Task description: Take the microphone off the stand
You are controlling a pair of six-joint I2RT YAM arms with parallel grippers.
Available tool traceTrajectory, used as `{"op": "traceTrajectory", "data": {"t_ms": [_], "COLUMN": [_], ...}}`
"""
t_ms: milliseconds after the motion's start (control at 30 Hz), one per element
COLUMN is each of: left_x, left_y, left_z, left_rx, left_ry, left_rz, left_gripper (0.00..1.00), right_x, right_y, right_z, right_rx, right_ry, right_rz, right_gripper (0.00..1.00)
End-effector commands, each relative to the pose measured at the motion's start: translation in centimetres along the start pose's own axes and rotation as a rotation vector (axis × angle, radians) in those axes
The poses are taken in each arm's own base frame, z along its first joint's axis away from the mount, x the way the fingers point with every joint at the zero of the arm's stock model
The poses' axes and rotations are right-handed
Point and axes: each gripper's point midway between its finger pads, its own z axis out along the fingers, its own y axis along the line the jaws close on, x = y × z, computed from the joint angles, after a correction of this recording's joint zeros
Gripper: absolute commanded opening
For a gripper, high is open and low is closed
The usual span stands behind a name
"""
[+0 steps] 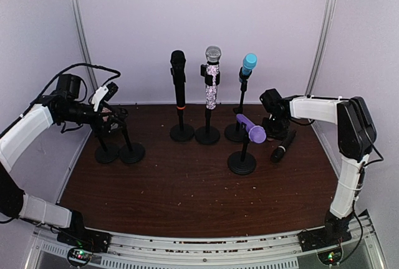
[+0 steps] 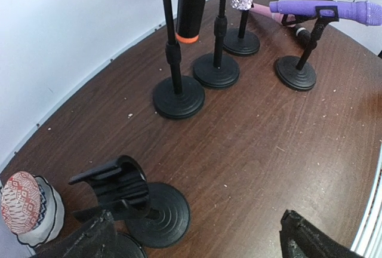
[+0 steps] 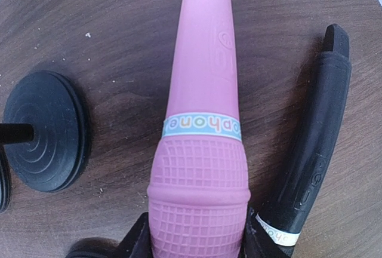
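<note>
At the far left, the left fingers (image 2: 89,240) stood spread as wide as they go and held nothing. Just beside one of them sat a white container with a red-patterned thing in it. Close beyond the fingers stood an empty black clip stand (image 2: 119,186) on the dark wooden tabletop (image 1: 187,200).

Across the far middle, a black microphone with an orange band (image 1: 179,76), a glittery silver microphone (image 1: 212,76) and a blue-headed microphone (image 1: 248,65) stood upright in stands. A purple microphone (image 1: 250,129) lay tilted in a shorter stand nearer.

At the right, the right fingers (image 3: 136,243) were closed partway around the gridded head of a pink plastic microphone (image 3: 200,150). It was off any stand and held low along the tabletop; whether it touched could not be told. The step looked like laying it down. A black handheld microphone (image 3: 310,162) lay flat just beside it, and a round black stand base (image 3: 45,129) sat on its other side. It should go straight down into that gap and be released gently, so it rolled into neither.
</note>
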Motion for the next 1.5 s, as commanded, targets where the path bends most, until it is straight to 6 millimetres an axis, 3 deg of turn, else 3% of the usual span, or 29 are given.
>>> {"op": "traceTrajectory", "data": {"t_ms": [0,167,433,600,700,1000,1133,1267,1467], "left_x": [-0.9,-1.1,-2.5,-4.3,-5.1,-4.7,-4.9,-4.8,-4.5], "left_y": [-0.6,-0.6,0.1,0.3,0.4,-1.8,-3.0,-4.4,-6.1], "left_z": [-0.5,-0.5,-1.5,-2.6,-3.0,-1.7,-0.7,0.5,2.0], "left_rx": [0.036,0.043,0.004,-0.021,-0.022,0.079,0.118,0.157,0.200], "left_ry": [-0.025,-0.027,-0.023,-0.054,-0.067,-0.073,-0.063,-0.040,-0.008], "left_rz": [0.013,0.014,0.028,0.037,0.035,0.042,0.053,0.073,0.099], "left_gripper": [0.98,0.98,0.98,0.98,0.98,0.98,0.98,0.98,0.98], "right_x": [-0.6,-1.2,-2.6,-3.3,-3.1,1.3,3.5,5.1,8.0], "right_y": [0.0,0.6,0.5,0.3,0.0,-0.8,-0.2,1.2,5.7], "right_z": [0.2,-1.0,-4.5,-9.2,-13.0,-23.3,-26.6,-27.9,-28.3], "right_rx": [-0.016,-0.059,-0.103,-0.185,-0.232,-0.382,-0.479,-0.521,-0.508], "right_ry": [0.011,-0.008,-0.068,-0.162,-0.237,-0.366,-0.377,-0.347,-0.266], "right_rz": [0.032,0.039,0.045,0.055,0.041,-0.028,-0.065,-0.129,-0.304], "right_gripper": [0.40,0.56,0.61,0.65,0.70,0.88,0.97,0.99,0.98]}}
